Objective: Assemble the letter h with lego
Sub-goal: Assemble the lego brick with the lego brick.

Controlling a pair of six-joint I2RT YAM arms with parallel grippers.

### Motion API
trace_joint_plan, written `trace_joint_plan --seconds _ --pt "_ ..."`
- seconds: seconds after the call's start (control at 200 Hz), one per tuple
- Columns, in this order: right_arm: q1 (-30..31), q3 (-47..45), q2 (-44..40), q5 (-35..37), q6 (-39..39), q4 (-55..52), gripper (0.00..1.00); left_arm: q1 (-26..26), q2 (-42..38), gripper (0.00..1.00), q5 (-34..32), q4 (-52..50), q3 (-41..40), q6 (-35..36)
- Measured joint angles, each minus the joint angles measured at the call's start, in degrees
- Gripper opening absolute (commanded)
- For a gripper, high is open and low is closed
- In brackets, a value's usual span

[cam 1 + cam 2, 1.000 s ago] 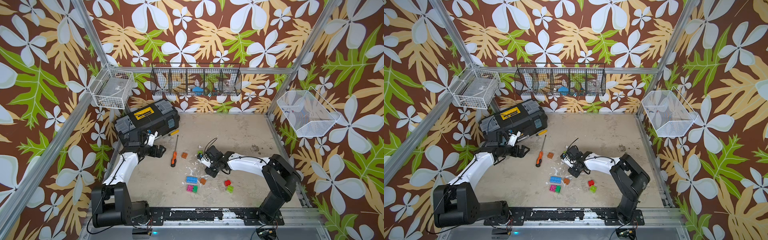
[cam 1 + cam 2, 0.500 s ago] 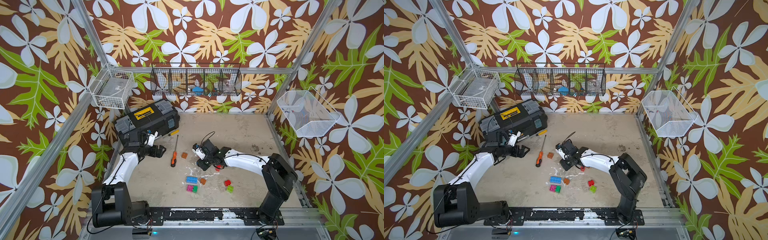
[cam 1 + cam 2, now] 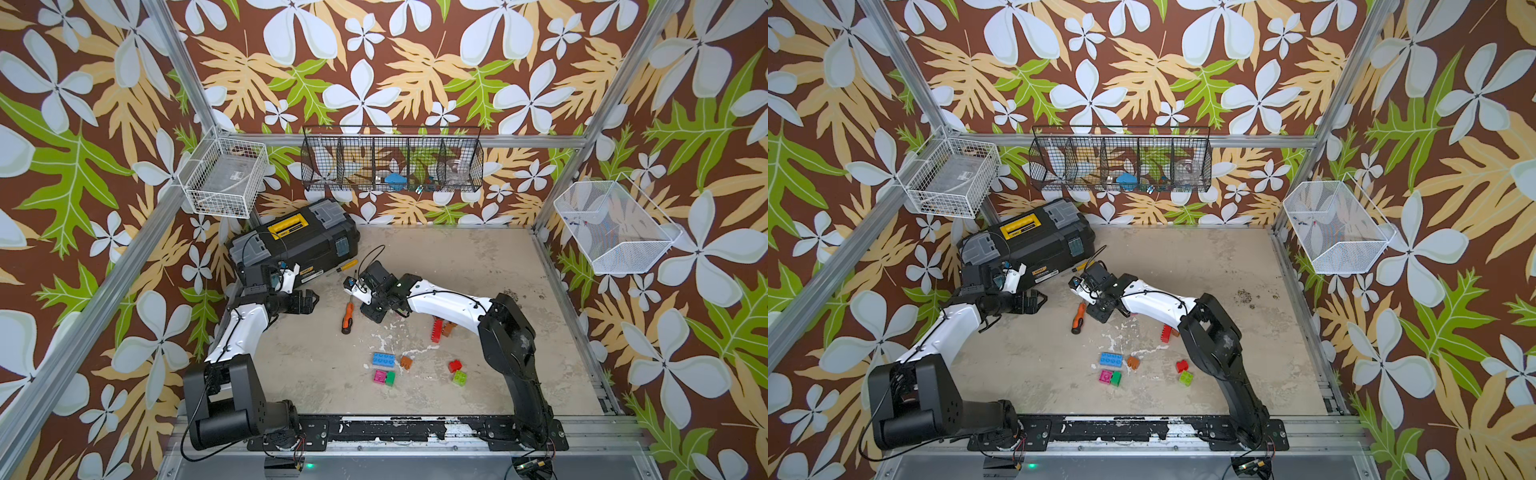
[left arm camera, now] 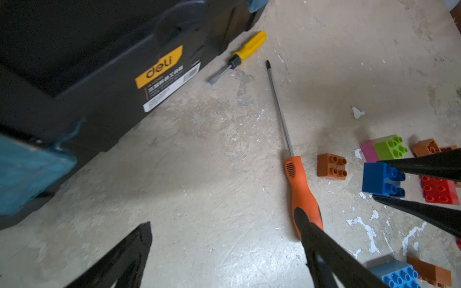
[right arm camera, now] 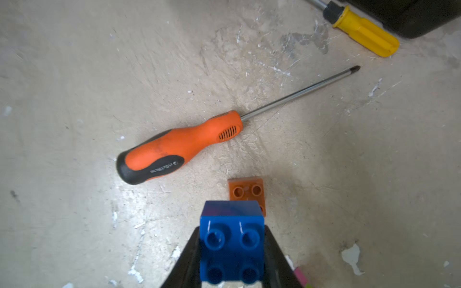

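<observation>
lego (image 3: 384,360) lies loose across the lower middle of both top views; we judge the build barely begun. our right gripper (image 5: 232,259) pinches a blue brick (image 5: 232,224) studs-out just beside an orange brick (image 5: 245,190), probably to stack. left gripper (image 3: 308,301) gapes wide, empty, parked clear by the toolbox (image 3: 295,241)

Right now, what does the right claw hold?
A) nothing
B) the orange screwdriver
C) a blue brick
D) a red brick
C: the right wrist view shows the right claw shut on a blue brick, while the screwdriver lies free on the floor.
</observation>
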Motion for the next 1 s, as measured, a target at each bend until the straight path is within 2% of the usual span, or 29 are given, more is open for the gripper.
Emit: trace_joint_plan --seconds 0.13,0.335,0.65,1.001 --pt "-1.16 4.57 3.28 0.04 -2.14 -3.78 0.32 0.35 0.24 0.98 0.96 -0.07 0.00 0.02" --pt "-1.70 7.02 5.77 -0.26 -4.17 -7.19 0.33 0.39 0.24 0.97 1.90 -0.07 0.00 -0.17" --pt "-2.58 11.93 9.40 -2.14 -4.39 -8.83 0.33 0.39 0.24 0.97 2.14 -0.09 0.00 -0.17" --pt "-3.08 13.07 10.86 -4.98 -3.93 -9.09 0.32 0.42 0.35 0.96 2.54 -0.13 0.00 -0.17"
